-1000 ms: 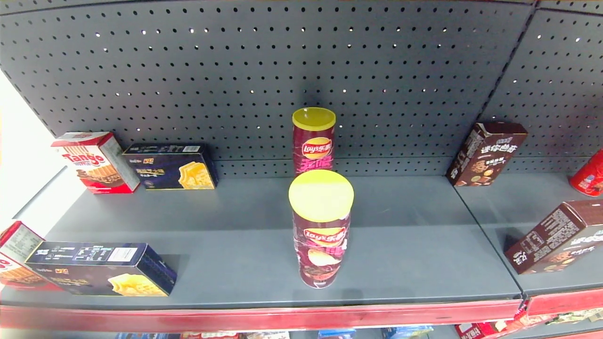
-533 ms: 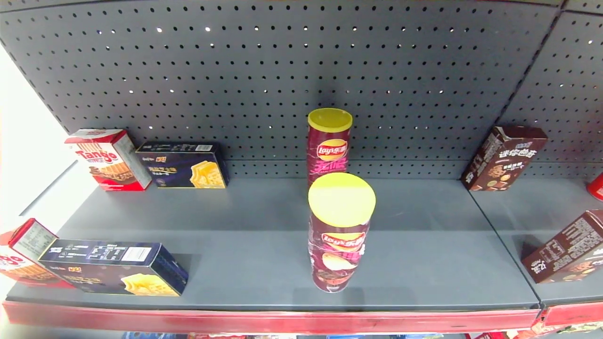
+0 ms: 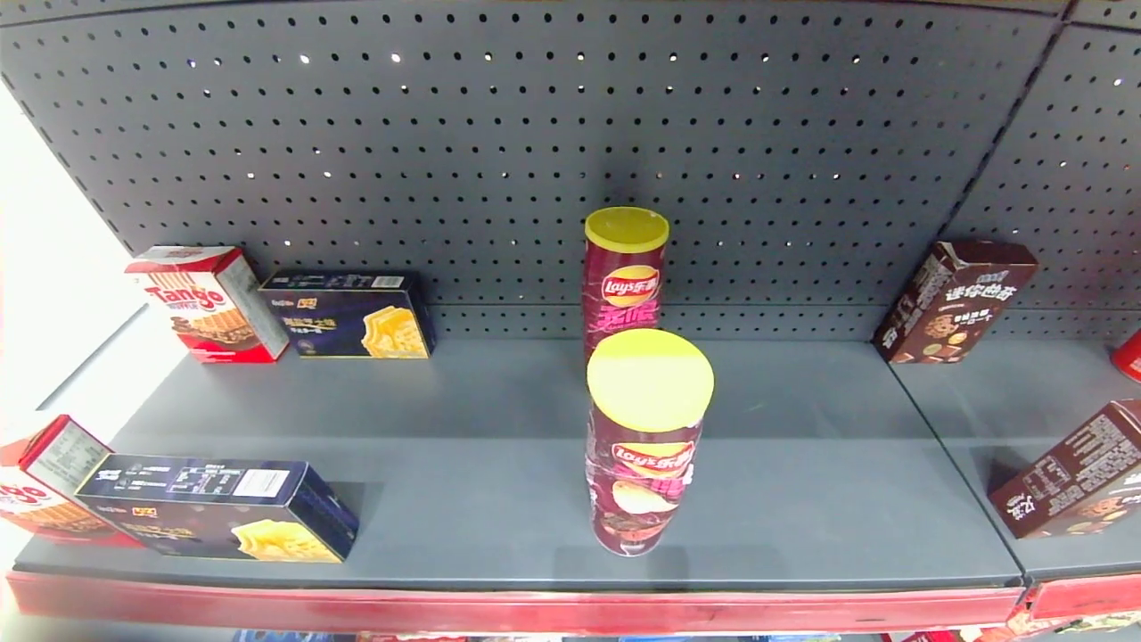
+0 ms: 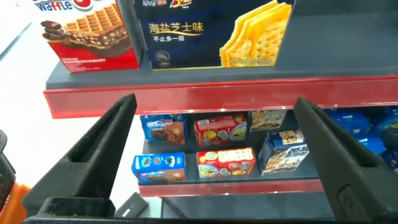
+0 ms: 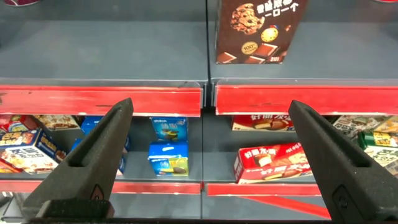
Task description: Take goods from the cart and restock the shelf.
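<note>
1. The left hand (image 4: 211, 168) is released, with its 2 fingers spread wide. It sits in front of the red front edge of the shelf (image 3: 446, 464).
2. The right hand (image 5: 208, 168) is also released, with its 2 fingers spread wide. It faces the same red edge at the seam between 2 shelf bays.
3. A lower shelf (image 4: 217, 186) beyond both hands carries small packaged goods.
4. Front row, left end: the front wafer box (image 4: 87, 37) and the front cracker box (image 4: 211, 34) stand side by side, close to the edge.
5. Front row, centre: the front chip can (image 3: 644, 464) stands upright with its yellow lid on, well apart from the boxes.
6. Front row, right bay: the front cookie box (image 5: 255, 31) stands near the edge.
7. Rear row: the rear chip can (image 3: 626, 276) stands upright directly behind the front chip can.
8. The rear wafer box (image 3: 209, 303) and the rear cracker box (image 3: 348, 314) sit together at the rear left.
9. The rear cookie box (image 3: 958, 299) stands in the right bay, and a red can (image 3: 1128, 352) shows at the far right.
10. The pegboard panel (image 3: 446, 134) closes the back.
</note>
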You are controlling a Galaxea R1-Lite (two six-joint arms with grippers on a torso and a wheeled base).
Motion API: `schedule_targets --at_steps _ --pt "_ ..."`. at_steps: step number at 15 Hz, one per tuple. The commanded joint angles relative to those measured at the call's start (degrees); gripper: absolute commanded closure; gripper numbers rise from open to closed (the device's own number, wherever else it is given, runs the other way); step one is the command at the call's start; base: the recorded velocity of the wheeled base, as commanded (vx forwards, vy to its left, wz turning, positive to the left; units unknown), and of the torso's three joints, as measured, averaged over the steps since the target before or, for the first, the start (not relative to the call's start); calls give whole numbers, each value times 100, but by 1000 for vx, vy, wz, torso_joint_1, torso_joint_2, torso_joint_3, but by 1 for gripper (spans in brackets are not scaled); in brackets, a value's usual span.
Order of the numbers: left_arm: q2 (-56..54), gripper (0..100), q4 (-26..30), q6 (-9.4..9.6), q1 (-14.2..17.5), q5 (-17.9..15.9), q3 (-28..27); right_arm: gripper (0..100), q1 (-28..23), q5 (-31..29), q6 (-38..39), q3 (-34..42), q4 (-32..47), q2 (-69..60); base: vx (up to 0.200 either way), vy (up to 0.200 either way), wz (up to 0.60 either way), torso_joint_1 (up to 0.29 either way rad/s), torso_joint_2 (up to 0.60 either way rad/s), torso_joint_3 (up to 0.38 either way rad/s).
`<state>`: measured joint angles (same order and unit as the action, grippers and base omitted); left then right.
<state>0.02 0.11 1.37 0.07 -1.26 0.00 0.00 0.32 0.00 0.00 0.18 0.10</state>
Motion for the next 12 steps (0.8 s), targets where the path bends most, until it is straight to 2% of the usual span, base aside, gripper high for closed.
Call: schedule_targets --at_steps 1,12 --pt "-2 0 -2 -5 1 3 0 0 0 3 0 0 -1 8 0 0 0 0 0 0" --pt "-2 0 -11 -5 1 3 0 0 -9 3 9 0 -1 8 0 0 0 0 0 0"
